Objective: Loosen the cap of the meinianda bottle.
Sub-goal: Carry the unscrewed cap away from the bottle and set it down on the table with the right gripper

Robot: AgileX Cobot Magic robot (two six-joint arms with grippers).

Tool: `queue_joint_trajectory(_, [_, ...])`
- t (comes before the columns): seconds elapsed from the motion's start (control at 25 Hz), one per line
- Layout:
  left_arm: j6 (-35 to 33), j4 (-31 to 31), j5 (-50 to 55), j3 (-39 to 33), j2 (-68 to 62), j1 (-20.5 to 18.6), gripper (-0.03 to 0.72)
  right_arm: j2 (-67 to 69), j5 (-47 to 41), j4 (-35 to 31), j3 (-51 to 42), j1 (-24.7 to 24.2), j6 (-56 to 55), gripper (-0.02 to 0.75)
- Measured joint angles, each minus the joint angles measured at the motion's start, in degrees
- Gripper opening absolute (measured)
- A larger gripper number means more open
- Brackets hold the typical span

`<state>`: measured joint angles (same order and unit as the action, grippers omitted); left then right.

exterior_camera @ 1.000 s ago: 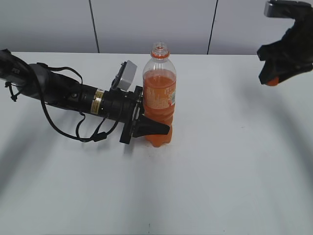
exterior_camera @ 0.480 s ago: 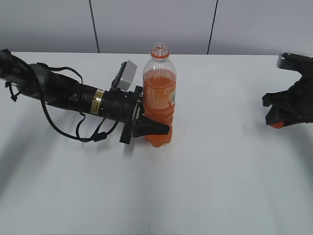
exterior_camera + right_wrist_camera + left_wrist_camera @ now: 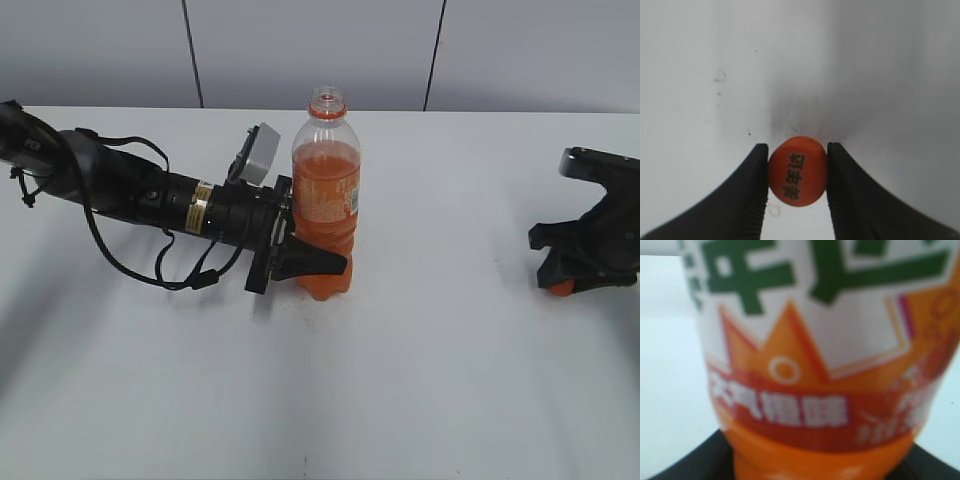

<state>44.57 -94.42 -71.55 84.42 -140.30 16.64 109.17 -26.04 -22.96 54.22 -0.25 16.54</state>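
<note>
On the white tabletop [image 3: 420, 380], the meinianda bottle [image 3: 325, 205] stands upright and uncapped, its waisted lower body clamped by the left hand [image 3: 300, 262] reaching in from its left. Well to the bottle's right, the right hand [image 3: 796, 172] pinches the orange cap [image 3: 797, 171] low over the tabletop, and a grey panelled wall [image 3: 300, 50] rises beyond the bottle.

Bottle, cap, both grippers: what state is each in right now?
meinianda bottle: upright on the table, uncapped, neck open, part full of orange drink.
cap: off the bottle, pinched between the right gripper's fingers, low over the table at the right.
left gripper: closed around the bottle's lower body.
right gripper: shut on the cap, far from the bottle.
</note>
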Motion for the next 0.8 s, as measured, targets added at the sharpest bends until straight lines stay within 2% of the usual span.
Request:
queue_joint_trajectory(0.52, [0.0, 0.0, 0.0, 0.0, 0.0, 0.0, 0.394, 0.9, 0.4, -0.1, -0.1, 0.0, -0.1, 0.276])
queue_joint_trajectory(0.6, [0.0, 0.0, 0.0, 0.0, 0.0, 0.0, 0.394, 0.9, 0.3, -0.2, -0.1, 0.0, -0.2, 0.311])
queue_joint_trajectory(0.8, [-0.5, 0.0, 0.0, 0.0, 0.0, 0.0, 0.394, 0.9, 0.2, -0.8, -0.1, 0.0, -0.6, 0.481])
